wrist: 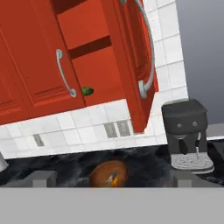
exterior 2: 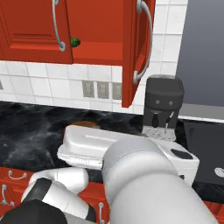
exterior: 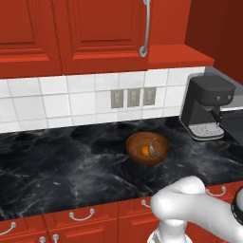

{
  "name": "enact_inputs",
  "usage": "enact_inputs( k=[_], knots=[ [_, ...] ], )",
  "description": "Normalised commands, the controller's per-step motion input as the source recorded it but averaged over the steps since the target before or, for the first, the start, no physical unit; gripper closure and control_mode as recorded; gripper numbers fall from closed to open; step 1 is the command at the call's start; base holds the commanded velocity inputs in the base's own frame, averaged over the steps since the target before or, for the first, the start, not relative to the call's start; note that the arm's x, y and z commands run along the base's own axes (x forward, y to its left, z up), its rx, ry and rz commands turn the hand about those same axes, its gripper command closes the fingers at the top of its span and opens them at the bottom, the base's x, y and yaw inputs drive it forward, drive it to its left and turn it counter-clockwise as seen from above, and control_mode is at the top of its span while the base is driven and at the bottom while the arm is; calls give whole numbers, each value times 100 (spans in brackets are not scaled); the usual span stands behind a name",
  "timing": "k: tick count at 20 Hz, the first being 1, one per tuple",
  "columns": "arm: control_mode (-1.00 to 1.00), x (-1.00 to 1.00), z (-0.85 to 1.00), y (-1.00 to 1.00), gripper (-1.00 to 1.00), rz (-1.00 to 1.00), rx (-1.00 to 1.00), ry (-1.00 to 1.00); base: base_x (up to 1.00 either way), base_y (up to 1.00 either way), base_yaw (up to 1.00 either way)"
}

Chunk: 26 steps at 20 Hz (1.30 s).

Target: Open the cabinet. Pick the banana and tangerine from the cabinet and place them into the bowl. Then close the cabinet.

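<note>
Pincer (wrist: 112, 178) hangs back from the wall w/ jaws spread wide, nothing in them; only the two grey tips show low in the hand view.

Just below/ahead: bowl (exterior: 148, 148) on the black counter (exterior: 57, 166), w/ tangerine (exterior: 145, 151) and banana (exterior: 154, 151) touching inside it. Fruit looks done, so what's left is prob. closing the cabinet (exterior 2: 30, 30).

Right door (exterior 2: 131, 52) swung out edge-on; left door shut. The door should be stiff, light, hinged, so it needs a push, not a grip. Best contact prob. its flat outer face near the free edge, or the curved bar handle (exterior 2: 146, 41), which looks smooth and slippery.

Around: small green ball (exterior 2: 75, 42) on the shelf, well inside I think, though the view's poor. Coffee machine (exterior 2: 162, 105) stands just beside and below the open door, close to the arm's sweep. Outlets (exterior: 133, 98) on the tiles.
</note>
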Motion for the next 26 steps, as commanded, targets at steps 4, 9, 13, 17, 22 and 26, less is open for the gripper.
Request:
enact_inputs(
  k=[4,9,13,17,22,26],
  knots=[
    [-100,64,0,-18,-100,23,14,-34,0,0,0],
    [-100,91,-9,13,-100,17,10,-29,0,0,0],
    [-100,99,-46,50,-100,9,3,-28,0,0,0],
    [-100,72,-45,17,-100,1,0,-14,0,0,0],
    [-100,12,-11,2,-100,2,5,-1,0,0,0],
    [-100,56,-29,5,-100,0,0,0,0,0,0]
  ],
)
